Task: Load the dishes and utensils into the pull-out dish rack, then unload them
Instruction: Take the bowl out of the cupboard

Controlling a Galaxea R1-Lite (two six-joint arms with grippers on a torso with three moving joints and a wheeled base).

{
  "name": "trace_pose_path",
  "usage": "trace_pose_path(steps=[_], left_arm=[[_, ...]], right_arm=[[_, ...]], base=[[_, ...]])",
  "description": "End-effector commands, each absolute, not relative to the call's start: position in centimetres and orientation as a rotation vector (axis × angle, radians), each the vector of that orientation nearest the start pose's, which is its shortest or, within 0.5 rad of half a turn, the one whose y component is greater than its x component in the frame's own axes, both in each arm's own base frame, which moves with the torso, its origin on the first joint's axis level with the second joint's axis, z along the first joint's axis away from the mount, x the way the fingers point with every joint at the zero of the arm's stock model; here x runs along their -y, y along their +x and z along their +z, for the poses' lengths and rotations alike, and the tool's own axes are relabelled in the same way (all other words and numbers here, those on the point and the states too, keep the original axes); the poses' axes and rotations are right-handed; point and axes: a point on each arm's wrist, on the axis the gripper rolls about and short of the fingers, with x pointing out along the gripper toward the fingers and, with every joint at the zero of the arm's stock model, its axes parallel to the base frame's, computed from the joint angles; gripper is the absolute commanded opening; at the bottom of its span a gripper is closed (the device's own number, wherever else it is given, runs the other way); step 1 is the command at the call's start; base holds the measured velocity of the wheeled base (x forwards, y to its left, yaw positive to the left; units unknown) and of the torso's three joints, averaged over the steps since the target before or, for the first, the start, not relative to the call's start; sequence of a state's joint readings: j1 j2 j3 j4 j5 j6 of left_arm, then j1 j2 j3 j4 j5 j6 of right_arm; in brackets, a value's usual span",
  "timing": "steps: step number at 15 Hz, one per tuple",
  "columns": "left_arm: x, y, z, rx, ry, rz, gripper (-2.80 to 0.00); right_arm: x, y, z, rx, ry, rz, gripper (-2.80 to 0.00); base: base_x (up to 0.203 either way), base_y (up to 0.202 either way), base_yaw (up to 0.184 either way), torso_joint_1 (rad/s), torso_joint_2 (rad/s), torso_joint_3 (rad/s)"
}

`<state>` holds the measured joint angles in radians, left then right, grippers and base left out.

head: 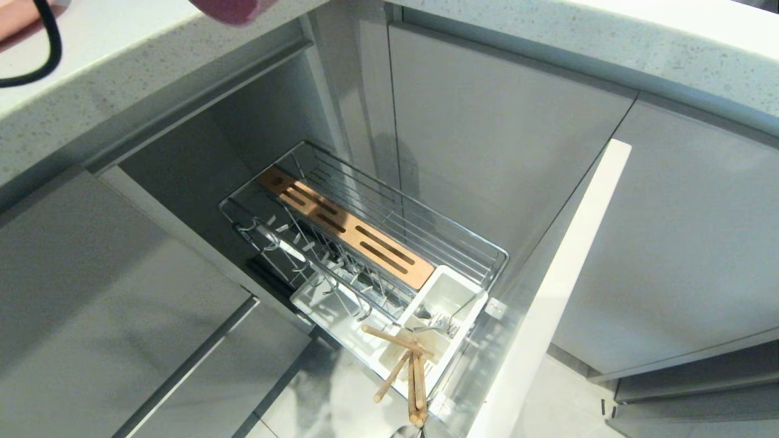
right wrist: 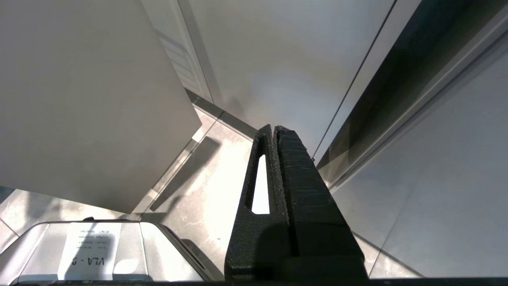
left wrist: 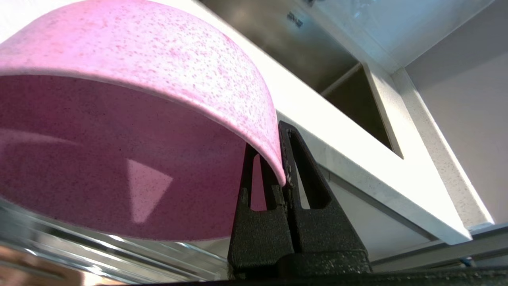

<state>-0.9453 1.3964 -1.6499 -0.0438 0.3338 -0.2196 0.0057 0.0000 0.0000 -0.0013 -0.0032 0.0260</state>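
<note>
My left gripper (left wrist: 274,153) is shut on the rim of the pink bowl (left wrist: 119,151), one finger inside and one outside. The bowl hangs tilted by the countertop edge; only its lower part (head: 231,9) shows at the top of the head view. Below, the pull-out dish rack (head: 389,204) stands drawn out, with no dish on its prongs. Wooden chopsticks (head: 414,377) and a silver fork (head: 441,322) stand in its white utensil box (head: 453,292). A pale pink shape (head: 15,15) lies on the counter, mostly cut off. My right gripper (right wrist: 274,128) hangs shut and parked over the floor.
The speckled countertop (head: 122,91) overhangs the rack's cabinet opening. The rack's pale front panel (head: 548,292) juts out on the right. A slotted wood strip (head: 344,228) lies along the rack. My arm's black cable (head: 52,42) passes over the counter. Grey cabinet fronts (head: 91,316) flank the opening.
</note>
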Motion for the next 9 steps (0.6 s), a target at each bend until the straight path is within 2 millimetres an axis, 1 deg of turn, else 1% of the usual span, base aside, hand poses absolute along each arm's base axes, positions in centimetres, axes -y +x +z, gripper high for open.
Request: trace_pose_path(steps=[1,4,6,9], left_arm=[[13.9,11.0,46.1,0.222,-0.374,-0.625,-2.8],[12.1,10.1,47.7,0.24,-0.282,-0.549,-2.8],[10.8,10.5,47.7,0.228,-0.174,-0.402,-2.8],[8.8,11.0,47.5,0.216,-0.066,-0.251,-2.8]], right_arm=[[0.0,-2.3,7.5,0.0,0.026,0.004,-2.8],[0.0,-2.3,7.5,0.0,0.026,0.003,-2.8],[0.0,-2.3,7.5,0.0,0.026,0.003,-2.8],[0.0,-2.3,7.5,0.0,0.026,0.003,-2.8]], base=[[0.0,0.0,0.0,0.0,0.0,0.0],[0.0,0.0,0.0,0.0,0.0,0.0],[0.0,0.0,0.0,0.0,0.0,0.0],[0.0,0.0,0.0,0.0,0.0,0.0]])
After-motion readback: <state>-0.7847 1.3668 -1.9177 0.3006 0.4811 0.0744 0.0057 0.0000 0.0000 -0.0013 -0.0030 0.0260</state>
